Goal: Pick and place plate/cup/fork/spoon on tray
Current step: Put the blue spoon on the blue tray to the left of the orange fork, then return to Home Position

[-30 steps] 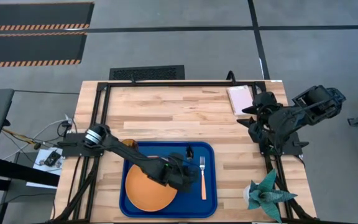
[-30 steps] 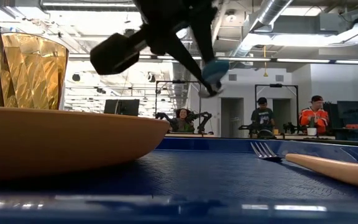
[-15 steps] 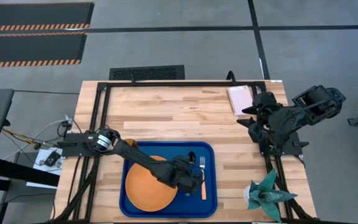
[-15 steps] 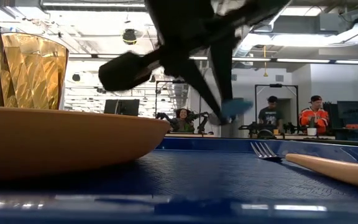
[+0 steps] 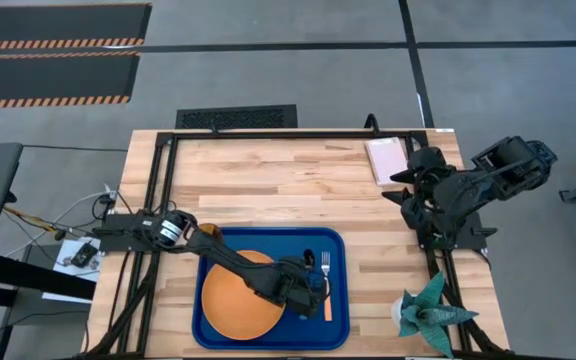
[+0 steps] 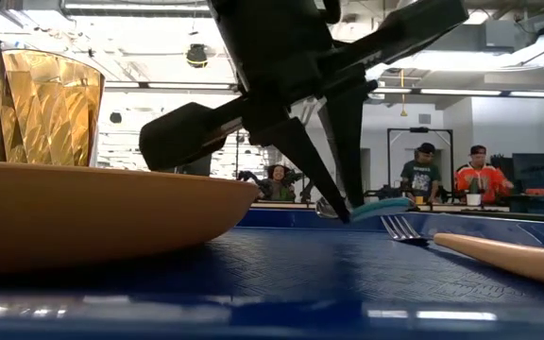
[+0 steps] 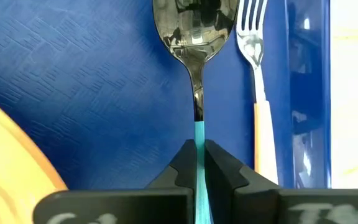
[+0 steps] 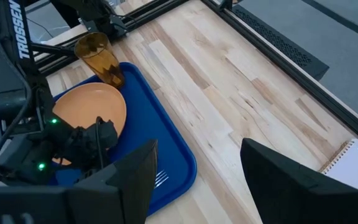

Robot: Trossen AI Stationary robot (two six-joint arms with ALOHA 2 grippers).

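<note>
The blue tray [image 5: 268,240] lies at the table's near middle. The orange plate [image 5: 236,298] sits on its left half. The amber cup [image 8: 98,55] stands in the tray's far left corner and also shows in the low view [image 6: 50,104]. The orange-handled fork [image 7: 258,93] lies along the tray's right side. My left gripper [image 5: 311,285] is shut on the blue-handled spoon [image 7: 195,37], low over the tray floor between plate and fork. My right gripper [image 8: 194,186] is open and empty at the table's far right [image 5: 405,188]. My left gripper pinches the spoon's light blue handle [image 7: 199,134] between its two fingers, close to where the handle meets the metal neck. The fingers [image 6: 333,189] come from above, slanting down. The spoon lies nearly level, parallel to the fork; whether its bowl [image 6: 322,210] touches the tray I cannot tell.
A pinkish-white spiral notebook lies at the table's far right. A teal paper plant [image 5: 428,315] stands at the near right corner. Black frame rails [image 5: 298,133] run round the table. Bare wood [image 5: 268,185] lies beyond the tray. People show in the room behind.
My left gripper has gone down toward the tray floor and a little toward the table's near edge, carrying the spoon. The spoon has come from well above the tray down to just over its floor, beside the fork.
</note>
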